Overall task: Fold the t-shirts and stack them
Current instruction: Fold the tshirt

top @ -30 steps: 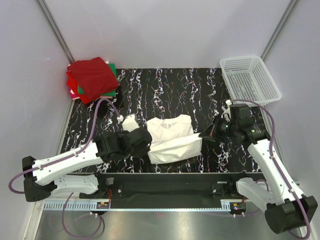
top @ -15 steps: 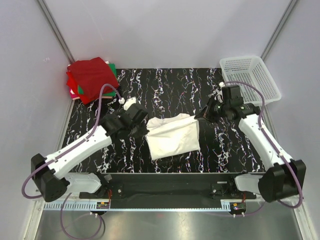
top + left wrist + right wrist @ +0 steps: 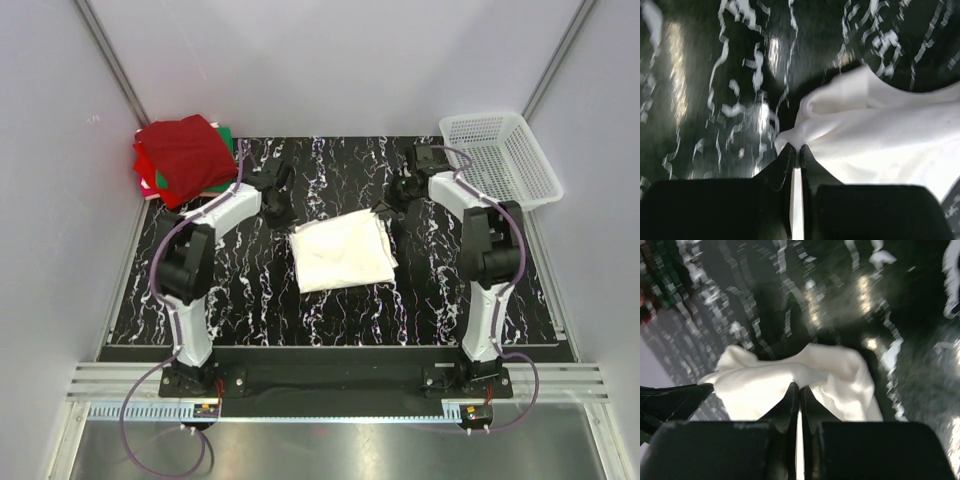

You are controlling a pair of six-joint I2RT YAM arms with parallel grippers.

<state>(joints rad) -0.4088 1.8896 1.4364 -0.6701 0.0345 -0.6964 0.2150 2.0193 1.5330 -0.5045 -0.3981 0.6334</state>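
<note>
The white t-shirt (image 3: 340, 250) lies as a folded, roughly square pad in the middle of the black marbled table. My left gripper (image 3: 280, 215) is at its far left corner and is shut on a pinch of white cloth (image 3: 880, 135), as the left wrist view shows at the fingertips (image 3: 796, 149). My right gripper (image 3: 384, 212) is at the far right corner, likewise shut on a fold of the shirt (image 3: 770, 382) between its tips (image 3: 799, 387). A stack of folded t-shirts sits at the far left corner: dark red (image 3: 185, 150) on top, bright red (image 3: 147, 172) and a green edge (image 3: 229, 135) below.
A white mesh basket (image 3: 500, 160) stands at the far right corner, close behind my right arm. Grey walls close in the table on the left, the back and the right. Both arms reach forward along the sides of the shirt.
Both grippers have carried the shirt's near edge away from the bases to the far side, doubling the shirt over itself. The arms now stretch out long.
</note>
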